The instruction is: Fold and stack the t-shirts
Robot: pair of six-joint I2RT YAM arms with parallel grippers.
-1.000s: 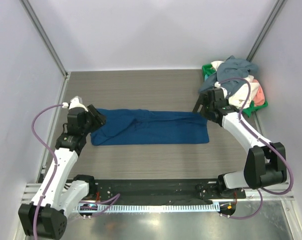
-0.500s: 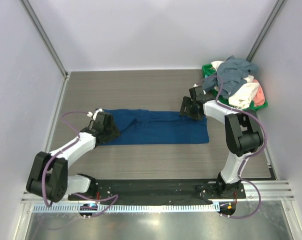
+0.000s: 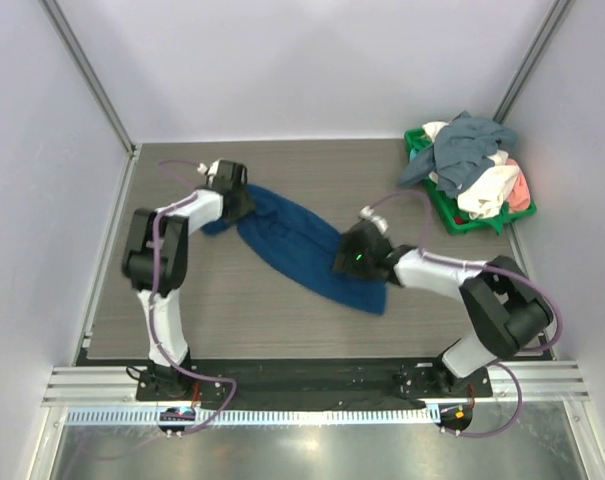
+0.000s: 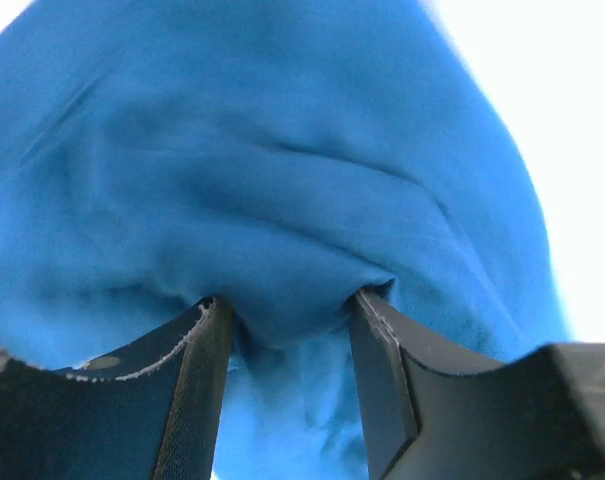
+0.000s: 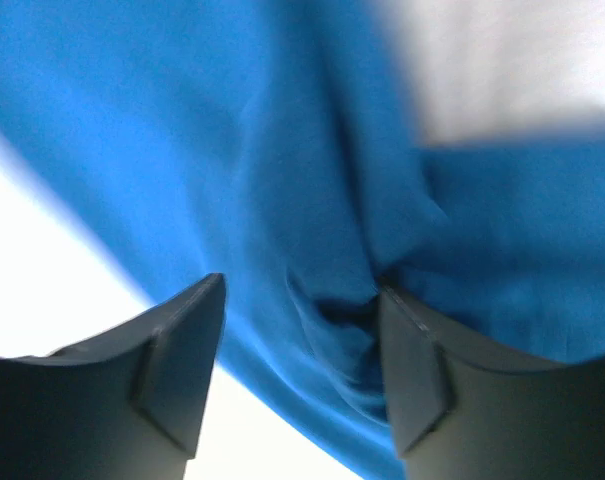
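Observation:
A dark blue t-shirt (image 3: 294, 247), folded into a long strip, lies slantwise on the table from far left to near right. My left gripper (image 3: 234, 203) is at its far left end, and in the left wrist view my left gripper (image 4: 287, 320) is part open around a bunched fold of the blue cloth (image 4: 282, 150). My right gripper (image 3: 350, 258) is at the strip's near right part, and in the right wrist view my right gripper (image 5: 300, 300) is part open, with creased blue cloth (image 5: 232, 120) between its fingers. Any print on the shirt is hidden.
A green basket (image 3: 418, 139) at the far right corner holds a heap of grey-blue, white and salmon-pink shirts (image 3: 472, 160). Grey walls stand on the left, the right and at the back. The wooden table top (image 3: 312, 170) shows behind the strip.
The blue strip lay level across the table; now it runs slantwise. My left gripper moved away with its end, my right gripper moved toward the near middle with the other end.

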